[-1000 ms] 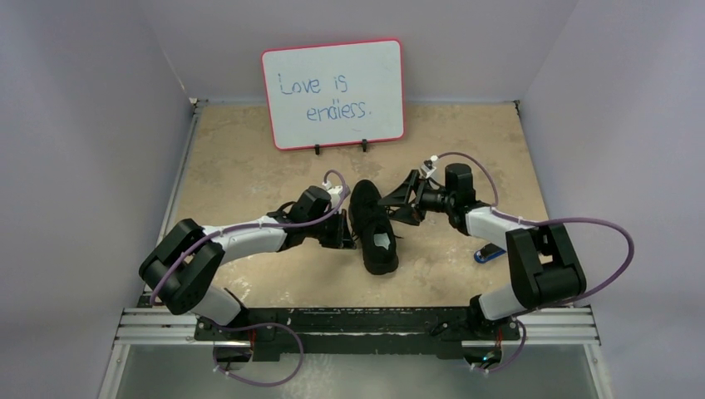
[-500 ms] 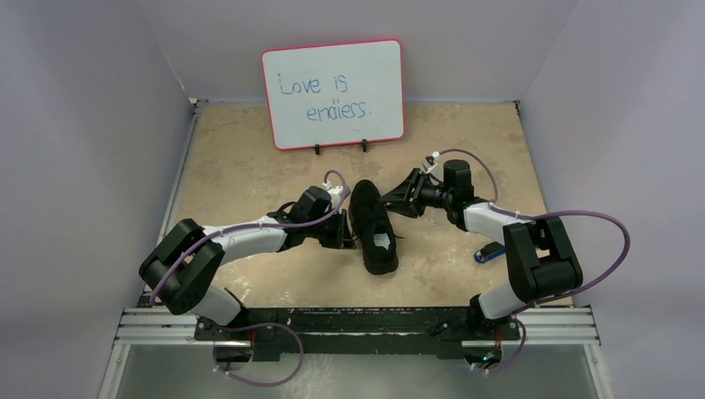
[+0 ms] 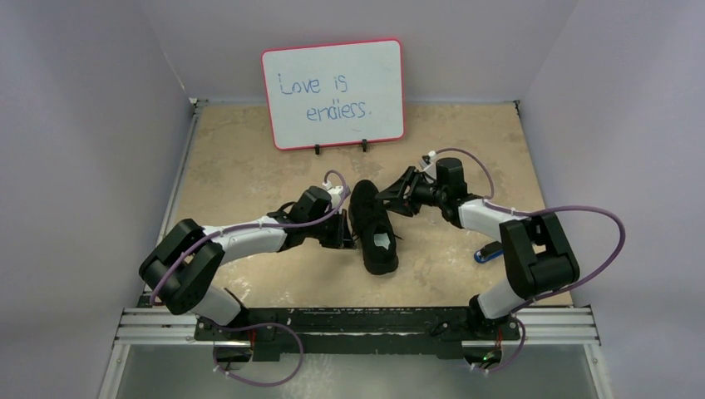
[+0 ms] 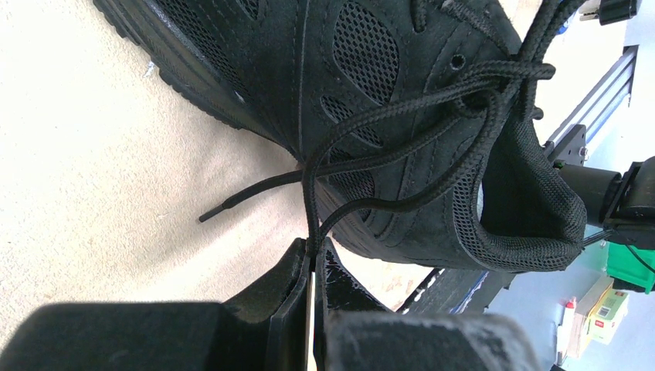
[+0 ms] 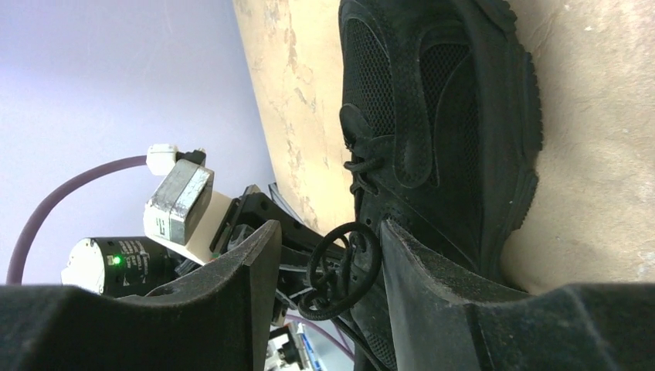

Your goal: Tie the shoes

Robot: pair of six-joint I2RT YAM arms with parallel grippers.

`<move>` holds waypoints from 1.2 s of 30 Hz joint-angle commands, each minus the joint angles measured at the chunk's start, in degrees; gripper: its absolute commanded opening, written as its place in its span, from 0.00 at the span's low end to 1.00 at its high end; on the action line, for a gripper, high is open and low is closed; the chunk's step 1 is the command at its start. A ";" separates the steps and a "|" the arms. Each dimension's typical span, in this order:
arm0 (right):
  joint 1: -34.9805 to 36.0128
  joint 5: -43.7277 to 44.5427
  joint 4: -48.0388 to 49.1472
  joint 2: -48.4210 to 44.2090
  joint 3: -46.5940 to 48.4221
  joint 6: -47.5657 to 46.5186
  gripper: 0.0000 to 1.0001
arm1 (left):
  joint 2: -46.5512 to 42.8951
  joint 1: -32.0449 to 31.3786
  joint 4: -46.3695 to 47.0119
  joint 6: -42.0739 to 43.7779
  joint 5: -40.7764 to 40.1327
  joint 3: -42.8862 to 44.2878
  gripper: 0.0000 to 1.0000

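Shoe (image 3: 376, 237) is laid mid-table between the arms, toe toward the whiteboard (image 3: 332, 91); left gripper (image 4: 311, 247) is clamped on a lace (image 4: 308, 201) strand at the shoe's side. Right gripper (image 5: 328, 232) is held at the opposite side, fingers spread, a lace loop (image 5: 312, 270) seen in the gap; a blue gadget (image 3: 489, 252) is lying beside the right arm.

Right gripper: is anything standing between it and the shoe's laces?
Nothing visible does. The right gripper's open fingers flank a lace loop beside the black shoe; the left gripper pinches another lace strand on the shoe's other side.
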 commanded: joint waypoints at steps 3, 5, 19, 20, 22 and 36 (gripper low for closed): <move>2.40 7.11 -8.45 -2.08 5.86 -0.99 0.52 | -1.65 -0.52 2.98 0.12 0.03 1.25 0.00; 2.95 9.59 -11.86 -2.64 7.21 -1.94 0.51 | -1.54 -0.52 3.01 0.16 0.12 1.21 0.00; 10.09 23.37 -29.94 -2.02 17.82 -12.33 0.45 | -1.53 -0.67 3.01 0.69 0.35 1.46 0.00; 10.60 24.25 -30.93 -1.68 18.61 -13.04 0.44 | -1.53 -0.66 2.96 0.69 0.33 1.50 0.00; 11.35 25.36 -32.28 -1.42 19.83 -14.28 0.36 | -1.60 -0.71 2.77 0.77 0.17 1.58 0.00; 15.41 48.02 -48.18 -2.36 27.76 -19.36 0.00 | -3.21 -0.69 -5.43 -3.31 -5.96 1.04 0.00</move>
